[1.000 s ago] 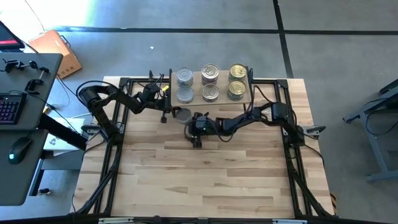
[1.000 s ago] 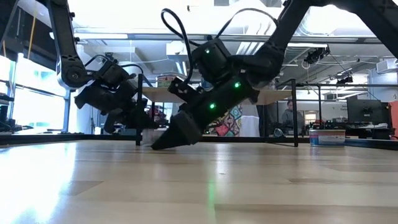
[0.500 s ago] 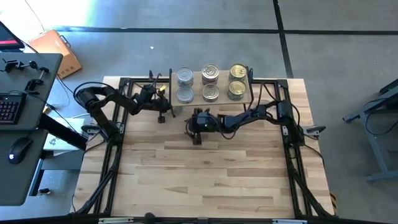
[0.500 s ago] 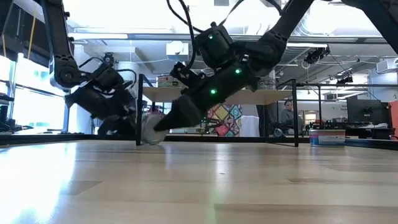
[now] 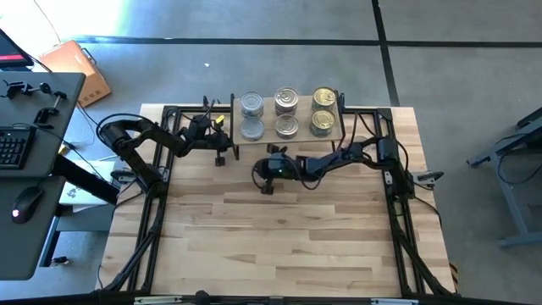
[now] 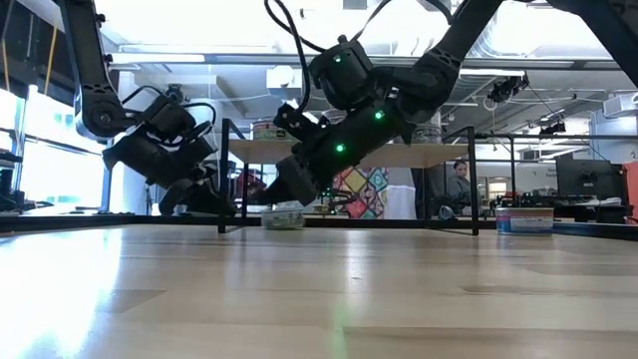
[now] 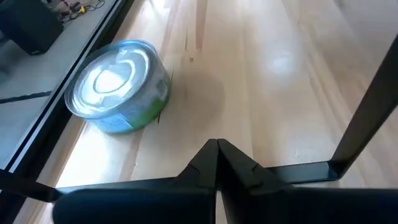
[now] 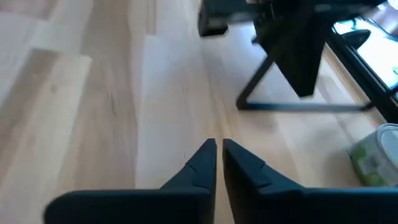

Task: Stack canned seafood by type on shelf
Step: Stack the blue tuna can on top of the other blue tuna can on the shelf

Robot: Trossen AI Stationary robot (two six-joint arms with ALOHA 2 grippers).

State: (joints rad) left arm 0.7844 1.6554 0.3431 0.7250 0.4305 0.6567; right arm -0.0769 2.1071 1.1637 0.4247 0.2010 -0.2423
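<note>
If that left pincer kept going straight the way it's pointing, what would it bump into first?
Probably just the bare wooden table. The left pincer is shut, and the silver-topped tin sits off to one side of its line, though depth is hard to judge.

My workplace, an open-plan robotics lab or office, grey concrete floor [image 5: 254, 21] around my wooden surface [image 5: 279, 237], desk with keyboard [image 5: 10, 148] and mouse [image 5: 25, 202] at far left, monitors [image 6: 583, 179], exposed ceiling ducts and a seated person [image 6: 461, 184] behind.
</note>
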